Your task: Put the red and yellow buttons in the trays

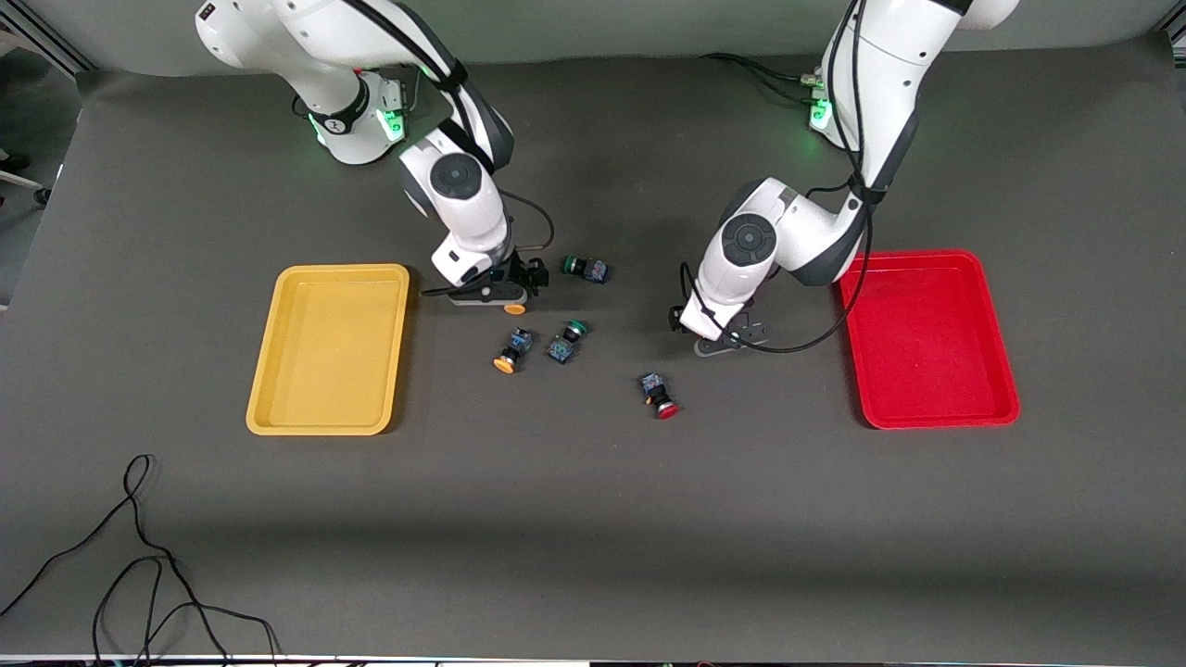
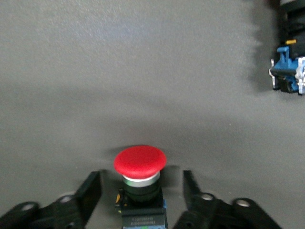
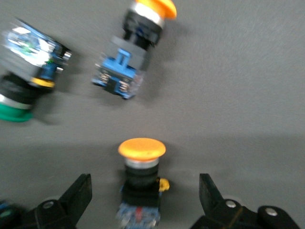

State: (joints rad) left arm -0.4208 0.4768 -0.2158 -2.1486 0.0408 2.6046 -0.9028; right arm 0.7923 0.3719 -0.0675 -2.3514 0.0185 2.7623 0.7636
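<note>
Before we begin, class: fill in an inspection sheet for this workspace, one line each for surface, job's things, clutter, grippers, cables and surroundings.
Surface: dark grey table, flat.
Job's things: yellow tray and red tray hold nothing. One yellow button and one red button lie loose; another yellow button and another red button sit between gripper fingers.
Clutter: two green buttons on the table.
Grippers: right gripper open around a yellow button; left gripper open around a red button.
Cables: loose black cable on the table's near edge.
Surroundings: floor past the table's left edge, pale wall behind.
</note>
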